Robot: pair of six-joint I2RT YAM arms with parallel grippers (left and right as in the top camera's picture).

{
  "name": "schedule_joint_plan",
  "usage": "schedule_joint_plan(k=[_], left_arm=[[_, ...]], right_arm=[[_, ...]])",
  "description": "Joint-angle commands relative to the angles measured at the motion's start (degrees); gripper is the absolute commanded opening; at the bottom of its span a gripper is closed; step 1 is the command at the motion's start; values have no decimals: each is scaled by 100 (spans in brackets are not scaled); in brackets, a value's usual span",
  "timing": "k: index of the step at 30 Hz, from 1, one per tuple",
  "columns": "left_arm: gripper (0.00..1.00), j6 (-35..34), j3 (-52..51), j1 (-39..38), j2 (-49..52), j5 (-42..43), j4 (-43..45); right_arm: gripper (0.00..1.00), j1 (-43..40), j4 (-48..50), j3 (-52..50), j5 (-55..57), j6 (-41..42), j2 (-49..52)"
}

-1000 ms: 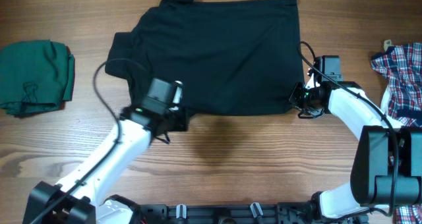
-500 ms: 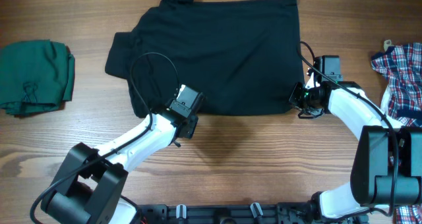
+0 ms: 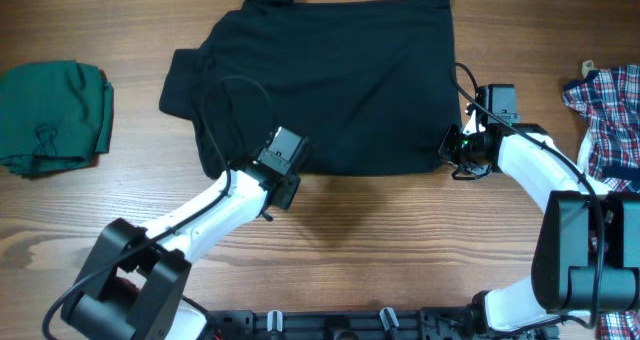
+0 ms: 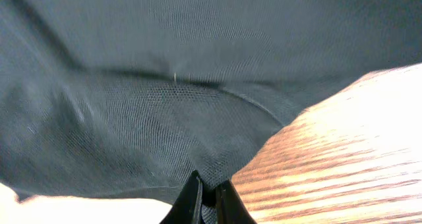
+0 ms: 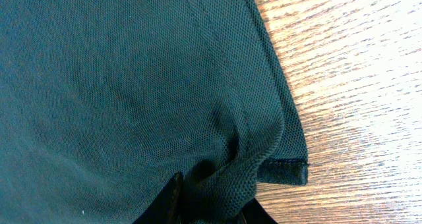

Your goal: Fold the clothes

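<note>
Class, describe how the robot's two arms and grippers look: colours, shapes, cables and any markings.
The left arm and right arm have white tubular links and chunky black joints. A thin black cable loops above the left one. A small green light glows near the right wrist. The left gripper and right gripper have black fingers.

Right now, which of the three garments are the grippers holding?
The black shirt, centre: left gripper and right gripper pinch its near edge. Green garment far left and plaid shirt far right lie untouched.
</note>
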Motion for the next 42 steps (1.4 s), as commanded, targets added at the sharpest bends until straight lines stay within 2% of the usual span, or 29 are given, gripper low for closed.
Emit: schedule_joint_plan(k=[1, 4, 12, 15, 17, 19, 21, 24, 26, 28, 30, 33, 35, 36, 37, 40, 42], left_arm=[[4, 1047, 402, -15, -251, -411, 131], [4, 1589, 402, 0, -251, -699, 483], [5, 2500, 402, 450, 109, -479, 1506], [24, 2514, 402, 564, 260, -479, 2050], [43, 2704, 402, 564, 264, -476, 2358], [56, 2828, 402, 566, 275, -479, 2564], [64, 2811, 409, 649, 275, -483, 2817], [70, 2070, 1019, 826, 168, -474, 1943], [80, 1853, 2118, 820, 35, -22, 96], [86, 1856, 2391, 820, 37, 378, -831], [88, 1853, 2334, 820, 79, 879, -1862], [88, 1858, 2000, 820, 87, 876, -2363], [88, 1897, 1692, 820, 87, 876, -2216], [76, 1897, 1578, 820, 87, 872, -1875], [60, 1897, 1523, 839, 94, 872, -1672], [63, 1926, 1305, 852, 131, 846, -1316], [61, 2052, 1235, 855, 225, 809, -1158]], right_arm=[[21, -9, 35, -33, 101, -125, 85], [21, -9, 52, -33, 103, -125, 85], [21, -9, 109, -33, 105, -125, 85], [21, -9, 107, -33, 105, -125, 85], [21, -9, 111, -33, 105, -122, 85], [21, -9, 111, -33, 105, -122, 85], [21, -9, 111, -33, 103, -122, 85], [21, -9, 98, -33, 103, -122, 85], [21, -9, 92, -33, 103, -122, 85], [21, -9, 107, -33, 103, -122, 85], [21, -9, 111, -33, 105, -125, 85], [21, -9, 129, -33, 105, -127, 85], [21, -9, 175, -33, 103, -125, 85], [21, -9, 201, -33, 105, -129, 85], [22, -9, 199, -33, 105, -129, 85], [22, -9, 199, -33, 103, -258, 85], [22, -9, 203, -33, 105, -271, 85]])
